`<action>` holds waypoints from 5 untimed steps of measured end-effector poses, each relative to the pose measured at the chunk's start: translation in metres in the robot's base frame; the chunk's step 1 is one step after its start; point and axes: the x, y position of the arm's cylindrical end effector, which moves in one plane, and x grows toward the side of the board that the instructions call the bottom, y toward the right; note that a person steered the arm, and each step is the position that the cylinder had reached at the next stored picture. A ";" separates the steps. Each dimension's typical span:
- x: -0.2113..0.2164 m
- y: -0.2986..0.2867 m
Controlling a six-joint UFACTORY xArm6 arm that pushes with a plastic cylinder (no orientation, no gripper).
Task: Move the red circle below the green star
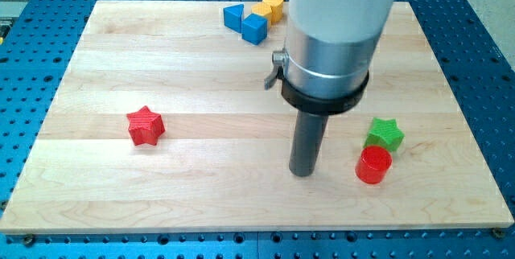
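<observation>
The red circle (373, 165) is a short red cylinder on the wooden board at the view's lower right. The green star (385, 133) sits just above it and slightly right, close to or touching it. My tip (303, 172) rests on the board to the left of the red circle, with a gap between them. The rod hangs from a wide silver and white arm body that covers the upper middle of the view.
A red star (146, 125) lies at the view's left. At the view's top, a blue block (234, 16), a blue cube (254, 28) and yellow blocks (269, 7) cluster together. The board's bottom edge (257, 231) runs near the red circle, over a blue perforated table.
</observation>
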 end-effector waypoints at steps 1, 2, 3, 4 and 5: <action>-0.007 0.062; 0.005 0.104; 0.007 0.101; -0.022 0.042; -0.057 0.069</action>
